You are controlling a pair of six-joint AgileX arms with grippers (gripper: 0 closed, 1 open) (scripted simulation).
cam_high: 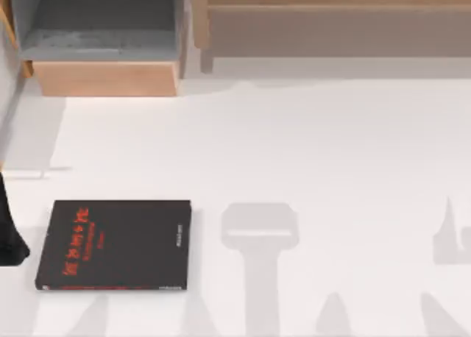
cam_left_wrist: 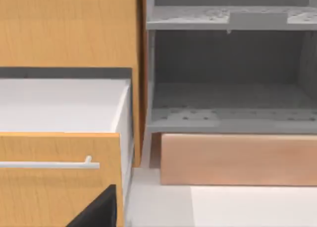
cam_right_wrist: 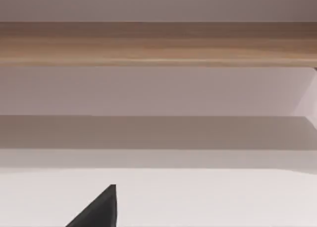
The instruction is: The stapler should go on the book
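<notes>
Nothing done yet tbh: the book [cam_high: 116, 243] sat bare on the surface [cam_high: 309, 153], and I couldn't tell either gripper's state.

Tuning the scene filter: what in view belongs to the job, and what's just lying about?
Job: book, flat on the table's left side; left arm beside it.
Other: shelf unit, drawer, table.
</notes>
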